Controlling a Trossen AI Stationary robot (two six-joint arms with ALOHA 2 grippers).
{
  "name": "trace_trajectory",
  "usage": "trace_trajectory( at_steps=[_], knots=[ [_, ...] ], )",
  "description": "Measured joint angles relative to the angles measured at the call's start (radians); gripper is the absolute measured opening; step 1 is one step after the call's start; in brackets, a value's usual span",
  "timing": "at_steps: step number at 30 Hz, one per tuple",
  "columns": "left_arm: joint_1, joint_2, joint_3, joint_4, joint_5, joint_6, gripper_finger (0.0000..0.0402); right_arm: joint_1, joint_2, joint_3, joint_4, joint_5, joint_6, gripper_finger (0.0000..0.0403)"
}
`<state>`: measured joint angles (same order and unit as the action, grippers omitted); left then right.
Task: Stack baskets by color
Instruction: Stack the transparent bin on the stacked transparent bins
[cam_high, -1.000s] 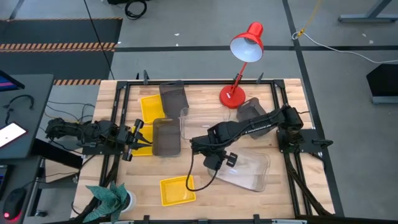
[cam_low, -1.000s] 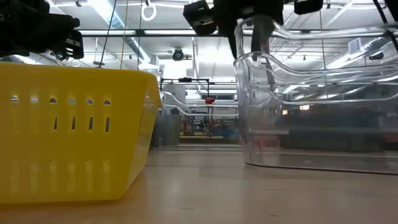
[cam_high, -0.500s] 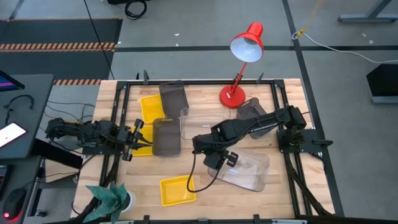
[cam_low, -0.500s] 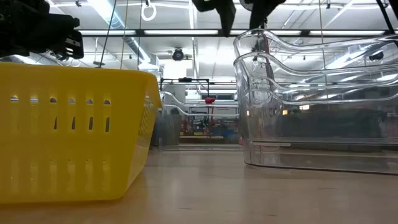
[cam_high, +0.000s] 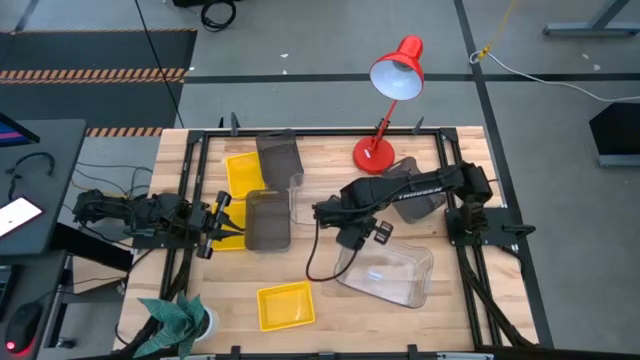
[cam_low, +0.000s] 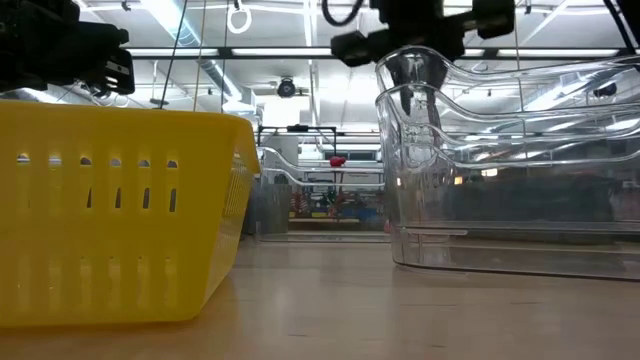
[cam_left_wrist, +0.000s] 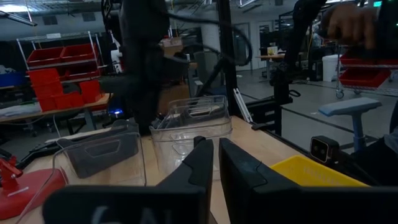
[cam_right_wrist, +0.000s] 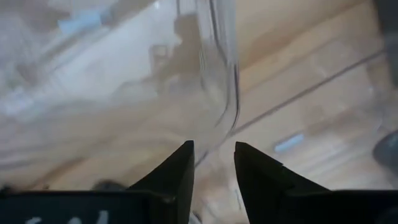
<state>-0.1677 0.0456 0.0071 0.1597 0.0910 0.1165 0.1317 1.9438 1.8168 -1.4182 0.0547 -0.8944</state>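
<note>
high view: right gripper (cam_high: 352, 238), jaws slightly parted and empty, hovered mid-frame above the clear basket (cam_high: 392, 272); left gripper (cam_high: 214, 222) sat closed at left.

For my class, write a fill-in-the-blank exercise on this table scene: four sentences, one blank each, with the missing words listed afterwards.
1. The desk lamp standing at the far edge of the table is coloured ____.
2. The basket lying alone near the table's front edge is coloured ____.
3. The right gripper hangs over the rim of a ____ basket.
4. The ____ gripper waits at the table's side, beside a dark grey basket.

Missing words: red; yellow; clear; left
</note>
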Motion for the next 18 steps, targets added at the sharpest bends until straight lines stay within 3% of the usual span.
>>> trace_trajectory(
  at_steps=[10, 18],
  knots=[
    [0.0, 0.0, 0.0, 0.0, 0.0, 0.0, 0.0033, -0.051, -0.149, -0.216, 0.081, 0.102, -0.03, 0.0103],
    [0.0, 0.0, 0.0, 0.0, 0.0, 0.0, 0.0033, -0.097, -0.228, -0.382, 0.141, 0.199, -0.156, 0.0103]
  ],
)
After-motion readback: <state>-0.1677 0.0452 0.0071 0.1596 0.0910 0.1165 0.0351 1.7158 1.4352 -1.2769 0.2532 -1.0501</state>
